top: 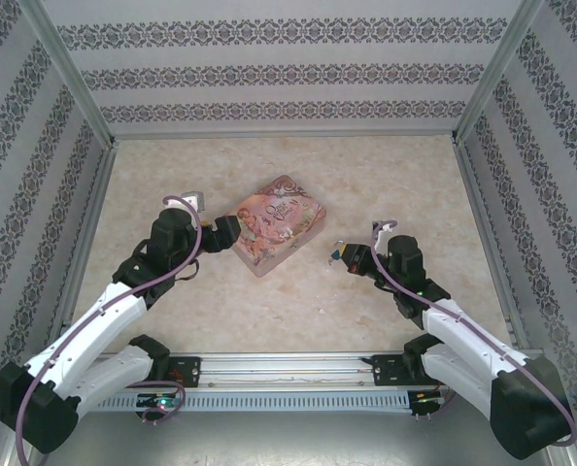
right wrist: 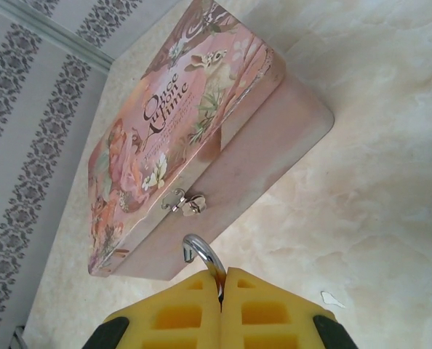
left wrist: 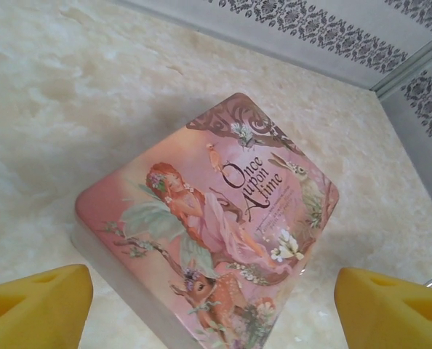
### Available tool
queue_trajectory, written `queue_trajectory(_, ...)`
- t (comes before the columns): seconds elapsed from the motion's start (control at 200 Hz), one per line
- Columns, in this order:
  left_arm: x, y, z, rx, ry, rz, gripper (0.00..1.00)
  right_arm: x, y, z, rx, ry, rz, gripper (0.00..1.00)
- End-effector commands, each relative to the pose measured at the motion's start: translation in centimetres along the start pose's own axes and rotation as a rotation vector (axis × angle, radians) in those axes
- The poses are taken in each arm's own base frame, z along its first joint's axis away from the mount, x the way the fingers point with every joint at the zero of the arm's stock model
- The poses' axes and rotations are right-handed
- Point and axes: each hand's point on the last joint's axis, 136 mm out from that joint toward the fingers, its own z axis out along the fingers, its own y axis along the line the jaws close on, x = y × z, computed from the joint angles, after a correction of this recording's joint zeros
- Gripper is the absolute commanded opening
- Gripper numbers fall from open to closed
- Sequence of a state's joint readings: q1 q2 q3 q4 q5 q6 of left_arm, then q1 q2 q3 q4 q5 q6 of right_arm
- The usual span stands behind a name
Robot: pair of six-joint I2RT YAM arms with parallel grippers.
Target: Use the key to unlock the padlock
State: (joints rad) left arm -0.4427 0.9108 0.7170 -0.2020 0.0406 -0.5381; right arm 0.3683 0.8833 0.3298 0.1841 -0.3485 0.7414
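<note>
Gripping the padlock [right wrist: 200,251] by its thin silvery shackle, my R gripper [right wrist: 222,275] has both yellow pads pressed together on it. The loop sits near the latch [right wrist: 187,203] of the pink tin [right wrist: 201,123], not touching; lock body is hidden behind the pads. R wrist cam also catches a pale speck [right wrist: 331,298] on the table [right wrist: 390,182] beside the pads, poss. the key, too small to tell. Top cam puts my L gripper [top: 228,233] at the tin's left corner. L wrist cam: its fingers [left wrist: 34,302] are spread wide, lid btwn them.
</note>
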Motion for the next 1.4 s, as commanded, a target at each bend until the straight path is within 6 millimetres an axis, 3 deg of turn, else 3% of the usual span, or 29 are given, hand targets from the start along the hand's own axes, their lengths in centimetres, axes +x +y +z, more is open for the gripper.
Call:
queue_trajectory(0.0, 0.4, 1.4, -0.6, -0.06, 0.019, 0.136, 0.88, -0.4, 0.7, -0.7, 0.019, 0.035, -0.071, 0.0)
queue_trajectory(0.31, 0.5, 3.2, -2.7, -0.115, -0.07, 0.355, 0.94, 1.3, 0.4, -2.7, 0.126, 0.205, -0.205, 0.0)
queue_trajectory(0.62, 1.7, 5.5, -4.6, -0.193, -0.101, 0.543, 0.99, 3.3, -0.8, -4.0, 0.258, 0.417, -0.196, 0.0)
queue_trajectory(0.994, 5.2, 7.6, -4.0, -0.201, -0.07, 0.557, 0.99, 6.5, -2.2, -3.5, 0.325, 0.592, -0.05, 0.0)
queue_trajectory(1.284, 5.2, 7.2, -4.2, -0.182, -0.069, 0.575, 0.99, 8.3, -3.2, -3.2, 0.355, 0.68, -0.016, 0.0)
queue_trajectory(1.394, 5.5, 6.0, -4.5, -0.118, -0.038, 0.628, 0.99, 9.1, -3.7, -3.3, 0.376, 0.721, -0.01, 0.0)
